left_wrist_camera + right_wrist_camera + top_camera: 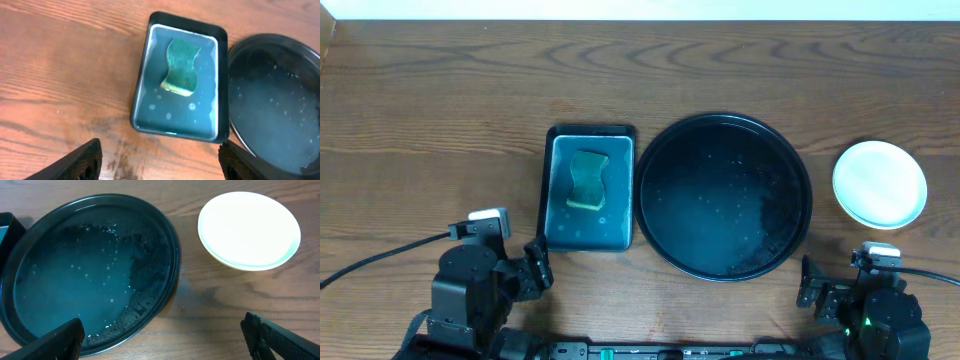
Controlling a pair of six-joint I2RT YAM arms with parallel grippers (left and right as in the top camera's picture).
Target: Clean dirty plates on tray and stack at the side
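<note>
Both arms folded low, well apart; left claw (160, 157) angled downward, fingers spread wide; right claw (162, 332) likewise, fingers spread wide.

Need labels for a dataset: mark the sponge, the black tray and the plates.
sponge (181, 67), left wrist view, centre of its top.
black tray (720, 200), overhead view, bare wet floor.
plates (249, 227), right wrist view, middle of the top plate.

The round black tray (724, 195) is lying flat, with wet film and droplets glistening across its floor. The plates (879, 183) are sitting stacked at its 3 o'clock, near but apart, the top one showing plain white, a pale yellowish rim peeking beneath.
</note>
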